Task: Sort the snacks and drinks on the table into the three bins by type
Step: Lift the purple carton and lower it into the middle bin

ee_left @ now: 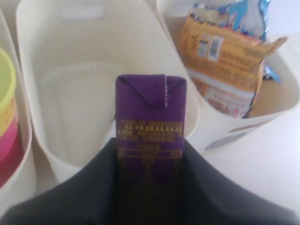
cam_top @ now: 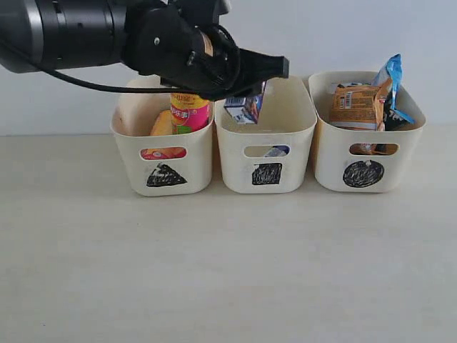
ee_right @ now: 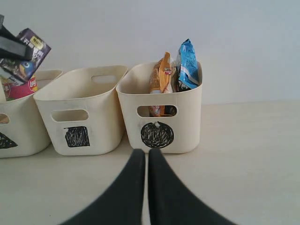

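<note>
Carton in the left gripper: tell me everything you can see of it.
The carton is a small rectangular drink box, purple with gold print and a folded top flap; its side shows blue graphics in the exterior view. The left gripper clamps it, tilted, over the square-marked bin. Nothing else seems to touch it.

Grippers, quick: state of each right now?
Left gripper: jaws shut on the purple carton, above the square-marked bin.
Right gripper: jaws shut, holding nothing.

surface (cam_top: 228,271): pale beige, faint grain
row, upper frame, left to right: triangle bin (cam_top: 132,163), square bin (cam_top: 234,163), circle bin (cam_top: 327,166)
</note>
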Motion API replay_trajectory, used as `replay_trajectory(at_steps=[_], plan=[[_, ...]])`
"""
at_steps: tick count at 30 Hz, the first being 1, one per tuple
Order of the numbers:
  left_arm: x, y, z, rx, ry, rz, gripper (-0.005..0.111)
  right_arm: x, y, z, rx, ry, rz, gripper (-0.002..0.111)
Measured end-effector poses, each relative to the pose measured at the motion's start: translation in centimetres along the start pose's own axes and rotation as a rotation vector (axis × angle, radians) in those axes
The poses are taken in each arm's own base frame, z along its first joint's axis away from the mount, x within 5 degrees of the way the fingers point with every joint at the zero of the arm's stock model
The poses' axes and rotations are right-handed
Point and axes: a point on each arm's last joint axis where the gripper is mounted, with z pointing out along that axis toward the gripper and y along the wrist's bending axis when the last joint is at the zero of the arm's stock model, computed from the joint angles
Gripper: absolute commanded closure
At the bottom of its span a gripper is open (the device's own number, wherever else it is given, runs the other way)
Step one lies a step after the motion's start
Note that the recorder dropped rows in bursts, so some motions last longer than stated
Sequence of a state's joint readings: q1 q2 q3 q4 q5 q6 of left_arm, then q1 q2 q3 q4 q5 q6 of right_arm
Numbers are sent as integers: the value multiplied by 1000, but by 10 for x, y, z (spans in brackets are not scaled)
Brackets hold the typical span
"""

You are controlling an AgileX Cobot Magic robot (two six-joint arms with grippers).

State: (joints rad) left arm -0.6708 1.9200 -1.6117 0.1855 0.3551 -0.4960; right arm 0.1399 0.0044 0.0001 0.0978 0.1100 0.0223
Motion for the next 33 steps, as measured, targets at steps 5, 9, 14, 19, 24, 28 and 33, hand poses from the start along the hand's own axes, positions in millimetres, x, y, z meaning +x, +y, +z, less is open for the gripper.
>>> replay_trajectory(at_steps=[5, 9, 14, 19, 24, 28, 33], plan=[[-10, -6, 6, 75, -164, 63, 103, 0, 0, 0, 0, 0, 0, 108], [-5, -9, 25, 121, -239, 143, 103, 0, 0, 0, 0, 0, 0, 108], [4, -7, 48, 171, -319, 252, 103, 0, 0, 0, 0, 0, 0, 108], [16, 11, 71, 157, -307, 258, 103, 0, 0, 0, 0, 0, 0, 108], [23, 25, 87, 132, -286, 249, 103, 0, 0, 0, 0, 0, 0, 108], [24, 26, 94, 131, -292, 259, 103, 0, 0, 0, 0, 0, 0, 108], [24, 26, 99, 138, -304, 270, 89, 0, 0, 0, 0, 0, 0, 108]])
